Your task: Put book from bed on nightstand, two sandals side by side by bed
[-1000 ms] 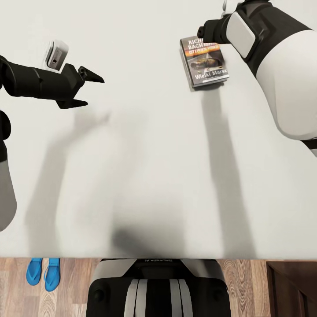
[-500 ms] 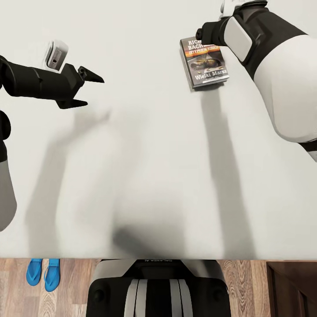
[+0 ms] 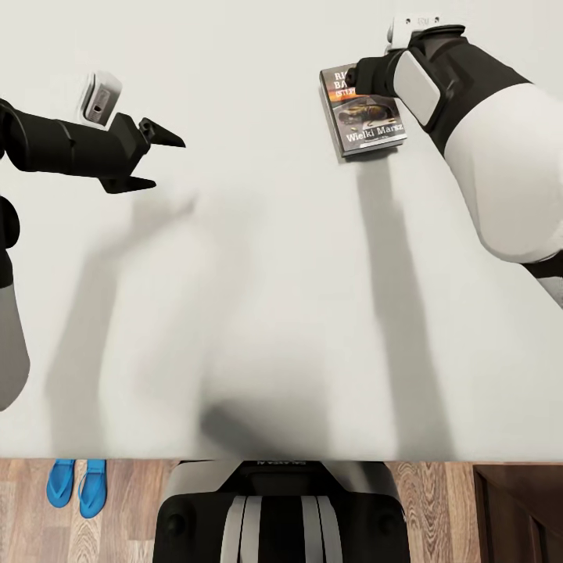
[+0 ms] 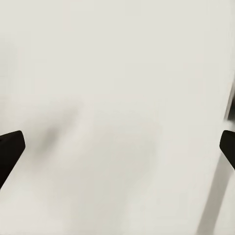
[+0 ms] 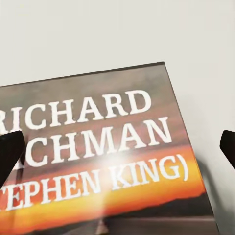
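The book [image 3: 364, 117] lies flat on the bed [image 3: 258, 313], face up, and the right gripper [image 3: 352, 77] hangs just above its author's-name end, so the right arm is clearly the nearer one. The long axis of the book runs from the author's-name end, under the jaws, toward the robot, with a small slant. In the right wrist view the two dark fingertips [image 5: 10, 152] stand at the far edges of the picture with the cover [image 5: 103, 161] between them, so the jaws are wide and hold nothing. The left gripper [image 3: 156, 160] is well apart from the book, over bare mattress, its jaws also spread wide and empty. Part of the author's name is covered by the right wrist in the head view. The two sandals [image 3: 77, 485] lie side by side on the floor [image 3: 438, 508] beside the bed. A dark brown corner [image 3: 520, 512], perhaps the nightstand, is cut off by the frame.
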Controlling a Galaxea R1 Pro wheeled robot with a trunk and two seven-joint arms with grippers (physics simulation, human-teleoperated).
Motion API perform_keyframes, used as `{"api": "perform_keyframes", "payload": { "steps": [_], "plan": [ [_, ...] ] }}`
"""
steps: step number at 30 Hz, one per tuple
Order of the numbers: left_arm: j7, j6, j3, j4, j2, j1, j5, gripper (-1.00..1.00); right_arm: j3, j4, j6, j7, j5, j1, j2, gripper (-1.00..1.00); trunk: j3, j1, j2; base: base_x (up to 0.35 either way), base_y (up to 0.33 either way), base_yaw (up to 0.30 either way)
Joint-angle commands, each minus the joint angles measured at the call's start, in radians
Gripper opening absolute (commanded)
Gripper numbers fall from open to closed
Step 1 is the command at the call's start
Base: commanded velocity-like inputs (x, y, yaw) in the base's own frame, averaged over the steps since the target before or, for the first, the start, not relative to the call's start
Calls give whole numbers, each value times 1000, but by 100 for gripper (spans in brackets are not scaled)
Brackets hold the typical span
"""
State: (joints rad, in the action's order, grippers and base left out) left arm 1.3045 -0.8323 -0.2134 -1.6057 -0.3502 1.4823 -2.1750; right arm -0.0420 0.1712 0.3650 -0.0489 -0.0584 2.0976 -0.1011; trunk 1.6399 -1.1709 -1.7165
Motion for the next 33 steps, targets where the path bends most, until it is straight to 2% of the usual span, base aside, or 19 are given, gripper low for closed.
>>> {"api": "perform_keyframes", "payload": {
  "steps": [1, 22, 33],
  "plan": [
    [9, -7, 0, 0, -1, 1, -6, 100, -1, -15, 6, -2, -6, -1, -1, 100, 1, 0, 0, 0, 0, 0],
    [9, -7, -1, 0, 0, 1, -6, 100, -1, -18, 6, -2, -7, -23, 0, 100, 1, 0, 0, -5, 0, 0],
    [8, -7, 0, 0, 0, 1, -6, 100, 3, -18, 9, -2, -7, -22, -1, 100, 1, 0, 0, -247, -41, 0]
  ]
}}
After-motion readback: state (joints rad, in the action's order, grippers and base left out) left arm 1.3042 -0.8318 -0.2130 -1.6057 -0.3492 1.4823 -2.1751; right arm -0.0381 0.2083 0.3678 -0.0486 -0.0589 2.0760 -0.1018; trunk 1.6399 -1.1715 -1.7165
